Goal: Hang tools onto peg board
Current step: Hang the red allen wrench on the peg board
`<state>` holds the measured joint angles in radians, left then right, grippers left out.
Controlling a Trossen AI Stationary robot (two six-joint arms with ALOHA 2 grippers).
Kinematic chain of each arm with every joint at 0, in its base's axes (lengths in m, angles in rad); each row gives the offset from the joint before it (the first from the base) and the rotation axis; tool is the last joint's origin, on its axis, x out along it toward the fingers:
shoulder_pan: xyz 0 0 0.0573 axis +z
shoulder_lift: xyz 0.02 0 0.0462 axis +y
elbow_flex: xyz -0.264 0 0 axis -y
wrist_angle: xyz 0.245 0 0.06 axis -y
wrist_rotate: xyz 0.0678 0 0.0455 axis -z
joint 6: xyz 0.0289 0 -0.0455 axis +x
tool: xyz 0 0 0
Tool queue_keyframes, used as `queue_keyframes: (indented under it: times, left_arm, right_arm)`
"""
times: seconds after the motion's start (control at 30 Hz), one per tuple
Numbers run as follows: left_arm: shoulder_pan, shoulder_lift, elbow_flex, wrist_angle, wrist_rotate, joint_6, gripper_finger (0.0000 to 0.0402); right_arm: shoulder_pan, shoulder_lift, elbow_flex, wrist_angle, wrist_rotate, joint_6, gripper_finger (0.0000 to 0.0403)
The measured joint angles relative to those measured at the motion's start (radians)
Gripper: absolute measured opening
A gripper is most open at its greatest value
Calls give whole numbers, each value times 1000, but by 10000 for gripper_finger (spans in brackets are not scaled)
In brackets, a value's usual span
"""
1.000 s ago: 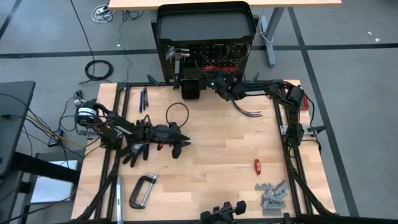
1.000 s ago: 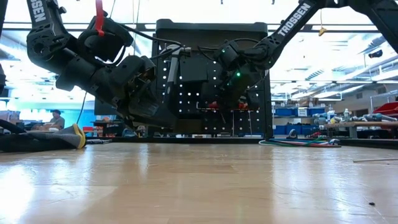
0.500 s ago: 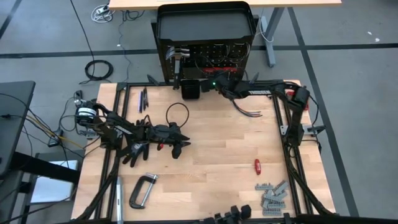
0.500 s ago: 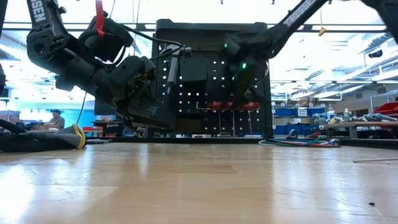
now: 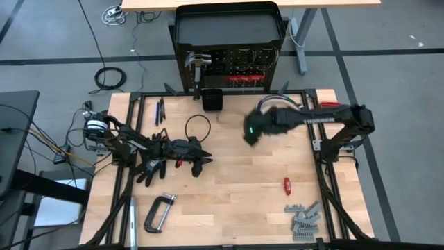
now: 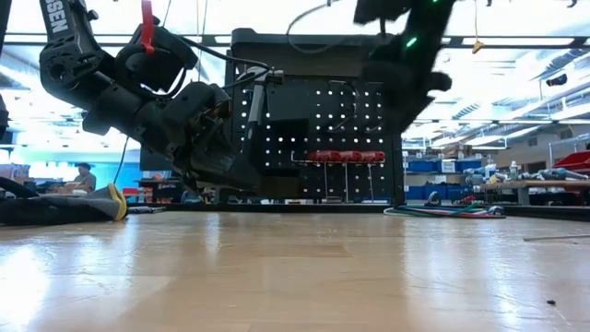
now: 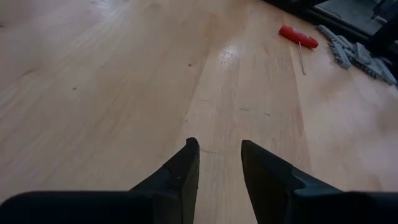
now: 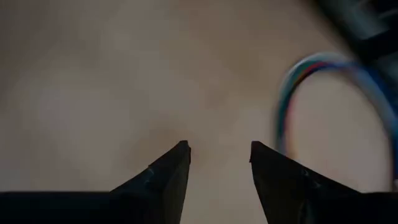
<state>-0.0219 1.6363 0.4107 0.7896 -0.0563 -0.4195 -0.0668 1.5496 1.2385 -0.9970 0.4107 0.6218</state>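
Already the peg board (image 5: 229, 69) carries tools: upright at the worktop's far edge, a black panel pierced by a grid of small holes under a black tray top, it bears a steel-headed hammer (image 5: 198, 62) towards its left and a row of red-handled drivers (image 5: 243, 78) lower down. On the wooden worktop (image 5: 236, 180) itself lie more tools: a grey C-clamp (image 5: 158, 212) near the front left corner, a red-handled driver (image 5: 287, 185) and grey metal pieces (image 5: 303, 220) towards the front right corner. A small black box (image 5: 213, 101) sits just before the board. The right gripper (image 5: 250, 132) hovers over bare wood right of centre, fingers (image 8: 163, 177) spread apart with nothing between them. The left gripper (image 5: 202, 157) rests low at the left side, its fingers (image 7: 180, 171) narrowly parted and empty, beside a black work glove (image 5: 150, 167).
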Motion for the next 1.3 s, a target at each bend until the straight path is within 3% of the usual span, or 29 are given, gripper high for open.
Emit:
queue_keyframes:
  times: [0.17, 0.23, 0.4, 0.57, 0.77, 0.9, 1.0, 1.3]
  left_arm:
    - [0, 0, 0, 13, 0, -5, 125]
    - [0, 0, 0, 20, 0, -6, 125]
    - [0, 0, 0, 33, 24, -36, 125]
    - [0, 0, 0, 52, 30, -35, 125]
    - [0, 0, 1, 76, 31, -42, 125]
    - [0, 0, 1, 80, 32, -88, 125]
    - [0, 0, 1, 74, 52, -107, 125]
    - [-1, 0, 0, 36, 114, -43, 125]
  right_arm:
    - [279, 5, 0, -151, -121, 139, 177]
    - [372, 18, 0, -170, -156, 351, 176]
    - [492, 37, -18, -134, -317, 1062, 172]
    - [606, 36, -45, -137, -356, 1043, 173]
    - [601, 35, -106, -85, -414, 1518, 162]
    - [595, 34, -156, 8, -445, 1598, 160]
    - [589, 34, -205, 9, -486, 1752, 159]
    - [498, 35, -354, 258, -548, 1788, 157]
